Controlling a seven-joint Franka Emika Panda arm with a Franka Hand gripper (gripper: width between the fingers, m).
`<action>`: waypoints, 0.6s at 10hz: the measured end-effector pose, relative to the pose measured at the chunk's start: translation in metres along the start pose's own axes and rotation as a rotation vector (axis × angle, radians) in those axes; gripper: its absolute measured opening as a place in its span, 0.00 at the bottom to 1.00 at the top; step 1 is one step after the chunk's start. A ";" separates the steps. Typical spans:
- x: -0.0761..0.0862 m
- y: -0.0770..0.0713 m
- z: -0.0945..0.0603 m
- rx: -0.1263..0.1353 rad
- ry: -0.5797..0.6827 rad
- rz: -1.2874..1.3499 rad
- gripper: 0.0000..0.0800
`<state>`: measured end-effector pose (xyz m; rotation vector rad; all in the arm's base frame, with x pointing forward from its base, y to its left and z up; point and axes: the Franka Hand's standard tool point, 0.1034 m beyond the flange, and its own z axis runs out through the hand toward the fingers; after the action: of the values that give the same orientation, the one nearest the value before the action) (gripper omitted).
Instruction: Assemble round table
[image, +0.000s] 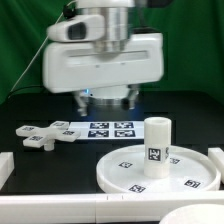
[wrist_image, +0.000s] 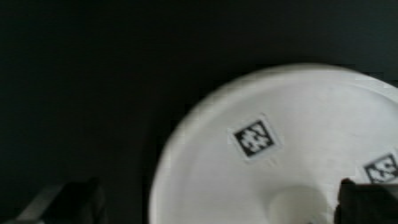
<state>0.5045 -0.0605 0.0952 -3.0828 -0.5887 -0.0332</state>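
Observation:
The large rimmed round disc (image: 130, 176) lies flat on the table at the front of the exterior view's right. The short thick cylinder leg (image: 157, 143) stands upright on it. The cross-shaped foot piece (image: 45, 135) lies on the table at the exterior view's left. My gripper (image: 103, 98) hangs above the table behind the disc, holding nothing. In the wrist view the disc (wrist_image: 285, 110) with two tags fills one side. My gripper (wrist_image: 217, 205) is open, its dark fingers (wrist_image: 71, 200) far apart at the frame's edge. The image is blurred.
The marker board (image: 108, 130) lies flat between the foot piece and the disc. White rails run along the table's front edge (image: 60, 208) and its sides (image: 4, 165). A green backdrop stands behind the arm.

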 end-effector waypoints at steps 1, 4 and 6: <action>-0.004 0.009 -0.001 -0.002 0.002 0.013 0.81; -0.002 0.005 0.000 -0.001 0.001 0.008 0.81; -0.004 0.006 -0.001 -0.003 0.003 0.021 0.81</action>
<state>0.5025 -0.0673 0.0962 -3.0910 -0.5566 -0.0379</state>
